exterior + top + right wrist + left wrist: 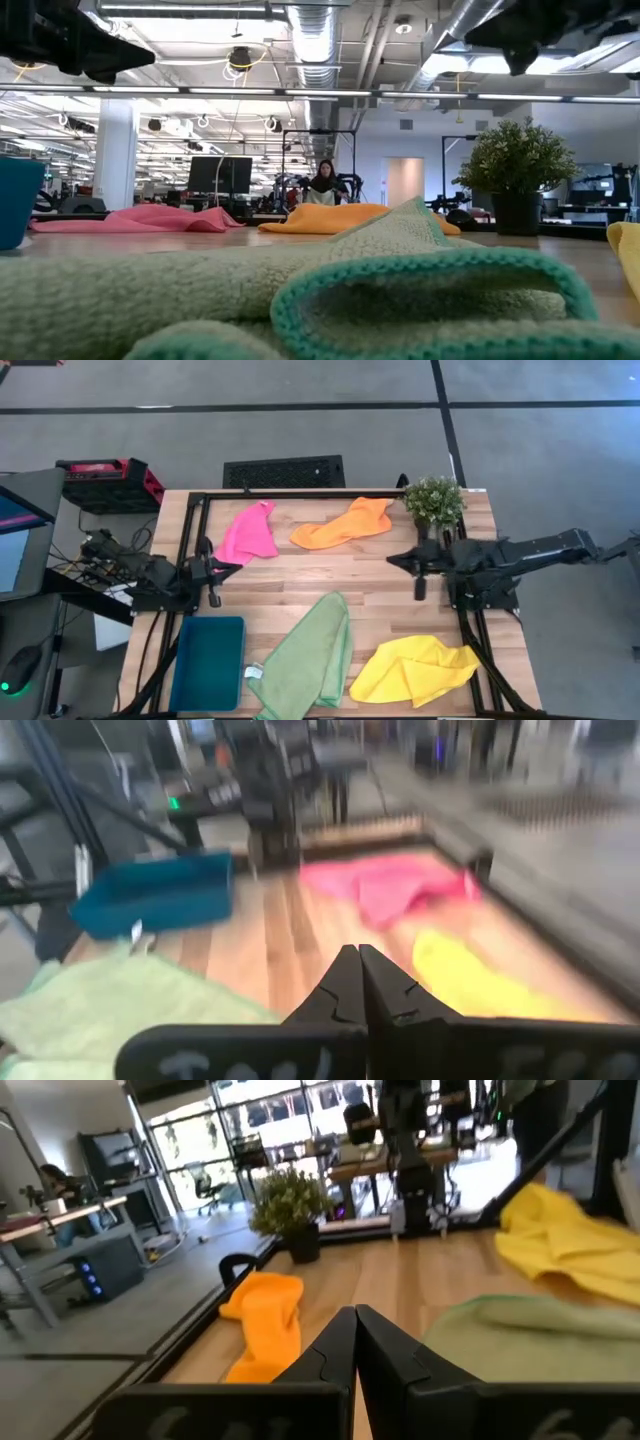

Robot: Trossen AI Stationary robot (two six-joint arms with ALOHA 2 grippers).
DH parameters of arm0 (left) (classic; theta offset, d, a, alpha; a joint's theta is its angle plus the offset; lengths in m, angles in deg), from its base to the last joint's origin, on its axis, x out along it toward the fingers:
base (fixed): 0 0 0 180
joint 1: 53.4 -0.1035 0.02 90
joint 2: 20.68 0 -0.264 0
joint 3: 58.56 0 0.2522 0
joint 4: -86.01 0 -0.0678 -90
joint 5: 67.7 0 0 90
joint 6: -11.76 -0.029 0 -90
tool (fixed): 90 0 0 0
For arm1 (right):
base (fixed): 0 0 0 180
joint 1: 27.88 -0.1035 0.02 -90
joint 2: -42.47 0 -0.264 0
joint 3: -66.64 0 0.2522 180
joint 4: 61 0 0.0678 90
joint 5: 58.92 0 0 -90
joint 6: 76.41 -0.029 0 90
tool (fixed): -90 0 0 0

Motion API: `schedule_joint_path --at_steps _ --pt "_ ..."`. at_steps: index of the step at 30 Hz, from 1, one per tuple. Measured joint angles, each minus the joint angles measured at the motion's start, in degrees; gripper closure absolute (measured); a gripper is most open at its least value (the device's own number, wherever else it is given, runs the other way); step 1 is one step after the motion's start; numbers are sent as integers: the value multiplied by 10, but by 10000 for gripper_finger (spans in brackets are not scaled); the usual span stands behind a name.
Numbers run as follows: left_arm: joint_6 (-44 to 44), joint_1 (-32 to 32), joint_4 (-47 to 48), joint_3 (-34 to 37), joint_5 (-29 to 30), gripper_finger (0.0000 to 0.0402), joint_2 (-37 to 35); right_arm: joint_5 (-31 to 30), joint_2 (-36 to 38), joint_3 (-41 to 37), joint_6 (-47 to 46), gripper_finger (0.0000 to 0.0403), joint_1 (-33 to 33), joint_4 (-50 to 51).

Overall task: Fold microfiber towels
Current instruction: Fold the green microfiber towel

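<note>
Four towels lie spread over the wooden surface point(400, 575), none of them folded. In the overhead view the pink towel point(249, 533) sits in the upper left of the surface, the orange towel point(345, 523) at upper centre, the green towel point(310, 656) at lower centre and the yellow towel point(415, 670) at lower right — all crumpled, each apart from the others. A teal bin point(207, 662) rests at lower left, just beside the green towel, and a small potted plant point(434, 502) stands at the upper right corner, near the orange towel.

The left gripper point(237, 568) is at the left edge of the surface, just below the pink towel; its jaws are pressed fully together and hold nothing. The right gripper point(392, 558) reaches in from the right, below the plant — its jaws are likewise closed tight and empty.

In the table-level view the green towel fills the foreground, and a seated person point(325, 182) shows far back in the room.
</note>
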Motion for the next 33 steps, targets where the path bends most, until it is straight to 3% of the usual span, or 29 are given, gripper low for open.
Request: schedule_joint_path --at_steps 5,10,22,29,33 --pt "16 0 15 -22 7 401 70 11 -125 65 -113 399 -2 37" --pt "17 0 14 -35 7 401 116 35 -229 110 -158 397 -13 43" --pt "16 0 13 -41 7 401 134 52 -413 207 -107 377 -106 41" --pt "7 0 14 -41 6 401 136 54 -488 250 -257 327 -90 42" --pt "11 0 14 -41 3 401 136 102 -524 273 -353 291 -63 67"
